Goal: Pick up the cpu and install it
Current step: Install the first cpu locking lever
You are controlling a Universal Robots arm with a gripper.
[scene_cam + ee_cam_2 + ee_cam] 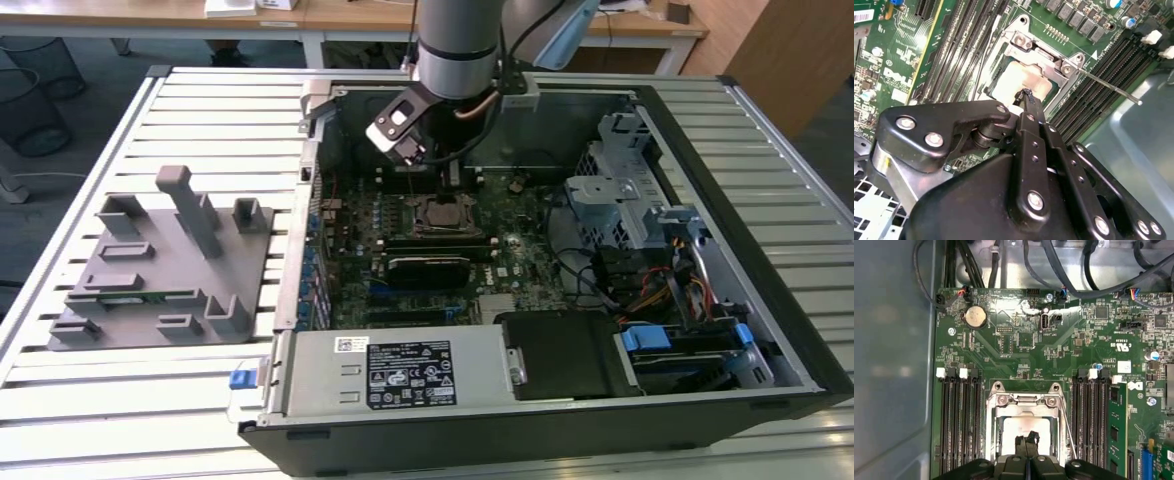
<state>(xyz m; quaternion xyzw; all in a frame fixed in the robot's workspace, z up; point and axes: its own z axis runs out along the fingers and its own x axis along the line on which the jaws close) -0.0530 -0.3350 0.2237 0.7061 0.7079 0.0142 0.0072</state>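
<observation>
Seating the cpu flat in the socket frame is judged to be the step in hand. In the exterior view the end effector is seen at the upper centre of the frame. It is lowered into the open computer case, which lies on the slatted worktop. A grey fixture block is seen at the exterior view's left, well apart from the work.

In both wrist views the end effector is shown clenched: its two black fingertips meet along a thin seam and nothing is seen between them. The cpu is not gripped. Its pale, shiny top is seen lying inside the window of the socket frame, directly beneath the fingertips. Whether the tips press on it or hover just above cannot be told.

The job is judged to be best done with the force kept light and straight down, near the middle of the chip, so that it is not tilted or slid across the contacts below. Sideways motion is best avoided while contact is possible. Care is also advised around the thin retention lever, which stands free beside the socket, between it and the black memory slots. A green memory stick is seated beyond those slots and is best left untouched.
</observation>
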